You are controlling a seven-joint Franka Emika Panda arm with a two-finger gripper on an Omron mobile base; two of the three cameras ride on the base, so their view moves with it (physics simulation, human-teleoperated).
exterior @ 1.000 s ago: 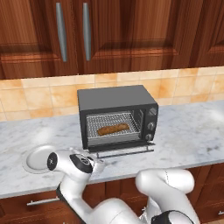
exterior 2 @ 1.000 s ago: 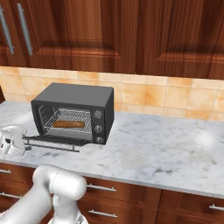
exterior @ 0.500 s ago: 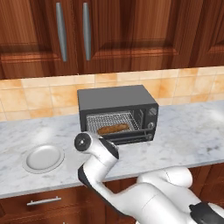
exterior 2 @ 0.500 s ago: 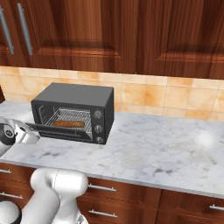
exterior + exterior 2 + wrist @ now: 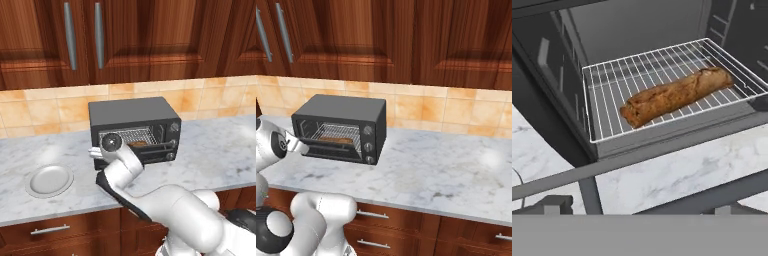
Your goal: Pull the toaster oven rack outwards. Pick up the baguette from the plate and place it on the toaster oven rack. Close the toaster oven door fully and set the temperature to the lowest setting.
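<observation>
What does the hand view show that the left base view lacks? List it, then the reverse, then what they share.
Hand view: the toaster oven rack as a full wire grid, with the baguette lying diagonally across it. Left base view: the bare plate on the counter, the oven's knobs, and the cabinet doors above. Shared: the toaster oven with the baguette inside.

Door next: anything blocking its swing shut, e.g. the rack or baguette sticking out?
No. In the hand view the toaster oven rack is inside the oven with the baguette on it. It is clear of the toaster oven door; the gripper sits below.
</observation>
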